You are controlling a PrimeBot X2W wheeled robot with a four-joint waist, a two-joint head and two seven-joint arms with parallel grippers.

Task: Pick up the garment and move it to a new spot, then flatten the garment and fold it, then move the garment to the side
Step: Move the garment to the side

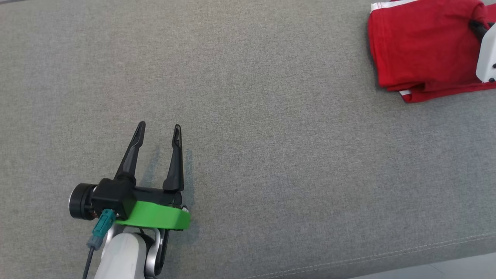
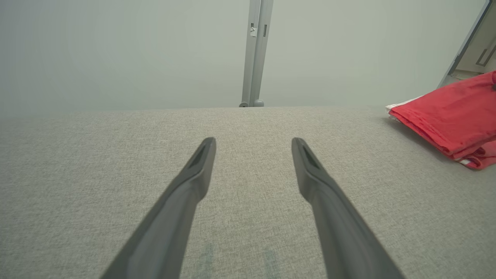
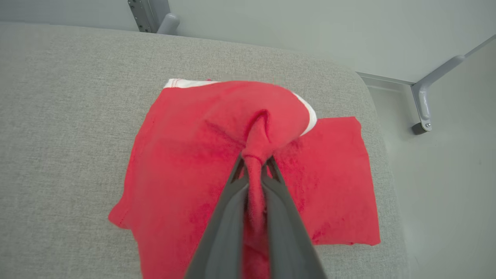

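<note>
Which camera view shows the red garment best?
The right wrist view: the garment lies nearly whole at centre, a fold pinched in the right gripper. The head view crops it at the top right; the left wrist view shows one edge.

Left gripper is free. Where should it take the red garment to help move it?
Likely the thick, layered left edge of the garment, with the left gripper sliding in low from that side; the right gripper pinches the top layer.
</note>
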